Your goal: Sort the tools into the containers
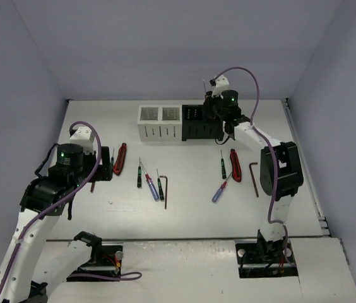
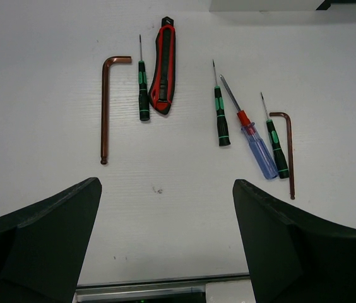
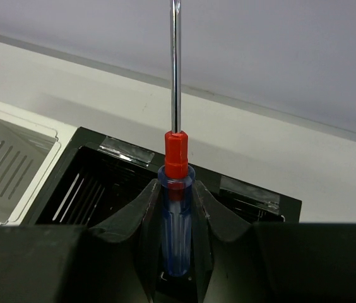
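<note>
My right gripper point(image 3: 178, 218) is shut on a blue-handled screwdriver point(image 3: 177, 154) with a red collar, shaft pointing up, above the black container point(image 3: 83, 142) at the back point(image 1: 195, 123). The white container point(image 1: 160, 122) stands against its left side. My left gripper point(image 2: 166, 189) hangs open over bare table, near a copper hex key point(image 2: 105, 107), green screwdrivers point(image 2: 142, 95), a red-and-black tool point(image 2: 163, 76), a blue screwdriver point(image 2: 257, 145) and another hex key point(image 2: 288, 151). Further right lie a green screwdriver point(image 1: 223, 165), a red tool point(image 1: 235, 165), a blue screwdriver point(image 1: 221, 189) and a hex key point(image 1: 254, 177).
Grey walls close the table at the back and sides. Purple cables point(image 1: 254, 88) loop off both arms. Black base mounts point(image 1: 96, 259) sit at the near edge. A corner of the white container point(image 3: 7, 164) shows left of the black one in the right wrist view.
</note>
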Motion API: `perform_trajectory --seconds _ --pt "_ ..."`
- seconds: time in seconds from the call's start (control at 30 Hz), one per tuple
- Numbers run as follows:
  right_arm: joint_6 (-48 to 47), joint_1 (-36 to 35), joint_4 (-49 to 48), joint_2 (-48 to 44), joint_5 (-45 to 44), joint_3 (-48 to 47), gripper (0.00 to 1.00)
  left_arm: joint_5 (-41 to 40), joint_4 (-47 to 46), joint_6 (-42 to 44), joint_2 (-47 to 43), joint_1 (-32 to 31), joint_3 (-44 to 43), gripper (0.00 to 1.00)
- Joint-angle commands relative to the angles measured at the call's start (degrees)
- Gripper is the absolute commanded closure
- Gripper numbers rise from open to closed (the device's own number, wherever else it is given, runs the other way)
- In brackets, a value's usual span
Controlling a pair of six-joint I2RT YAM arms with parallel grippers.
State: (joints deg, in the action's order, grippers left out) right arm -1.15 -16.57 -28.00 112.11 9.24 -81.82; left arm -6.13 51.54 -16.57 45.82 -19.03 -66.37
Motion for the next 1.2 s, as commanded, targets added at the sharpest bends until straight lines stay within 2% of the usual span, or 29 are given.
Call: perform_trajectory --seconds 0.0,0.13,0.33,0.5,0.7,0.97,1.07,1.1,1.17 --pt "-0.06 -0.37 -6.63 -0.56 0.46 -0.63 0.94 -0.82 -0.65 0.2 -0.35 -0.22 -0.8 0.18" --pt "0.0 -0.56 -6.63 -1.86 -0.59 1.52 0.9 -0.98 -0.74 0.39 -0.73 -0.22 -0.43 0.18" --pt "0.36 -0.83 -6.63 -4.88 -1.94 5.26 0.79 -0.99 -0.74 1.1 -0.47 -0.22 -0.47 0.18" --pt "1.04 -1.14 -4.86 -9.11 -3.7 7.27 0.56 -0.85 -0.74 1.68 -0.36 -0.13 -1.2 0.18" --pt "4.46 -2.76 2.47 -16.43 -11.08 7.12 0.47 -0.6 -0.65 1.58 -0.73 -0.22 -2.37 0.18" --pt "21.32 -3.35 21.98 -30.76 -25.09 14.39 0.44 0.08 0.37 0.15 -0.92 -0.31 -3.99 0.18" --pt "30.05 -3.6 31.97 -37.08 -26.82 21.27 0.38 0.87 0.41 -0.48 -0.97 -0.43 -3.34 0.18" --pt "31.7 -3.89 34.37 -38.93 -26.98 23.59 0.34 1.04 0.42 -0.5 -0.89 -0.51 -3.04 0.18" --pt "36.96 -4.75 37.09 -41.51 -26.84 27.18 0.32 1.12 0.61 -0.68 -0.59 -0.78 -2.77 0.18"
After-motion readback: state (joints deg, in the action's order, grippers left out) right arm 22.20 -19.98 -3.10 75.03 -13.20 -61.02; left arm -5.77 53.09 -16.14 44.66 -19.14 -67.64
